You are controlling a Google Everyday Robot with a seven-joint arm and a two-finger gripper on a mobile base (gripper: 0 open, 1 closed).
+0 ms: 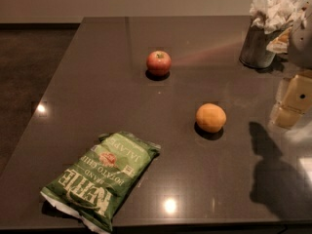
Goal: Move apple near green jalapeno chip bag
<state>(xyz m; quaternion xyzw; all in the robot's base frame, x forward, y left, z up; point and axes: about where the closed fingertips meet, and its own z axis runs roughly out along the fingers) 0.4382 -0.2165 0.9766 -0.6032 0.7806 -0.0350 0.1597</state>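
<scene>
The apple [158, 63] is small and red with a yellowish-green patch at the stem. It stands upright on the dark table [97, 82], toward the back middle. The green jalapeno chip bag [102, 177] lies flat near the front left edge, its lettering upside down to me. My gripper [291, 104] is at the right edge of the view, pale yellow, above the table's right side. It is far to the right of the apple and holds nothing that I can see. Its shadow falls on the table at the front right.
An orange round fruit [210, 117] sits between the apple and my gripper, right of centre. A metal cup stuffed with white napkins [265, 38] stands at the back right. The table's left edge drops to a dark floor [24, 72].
</scene>
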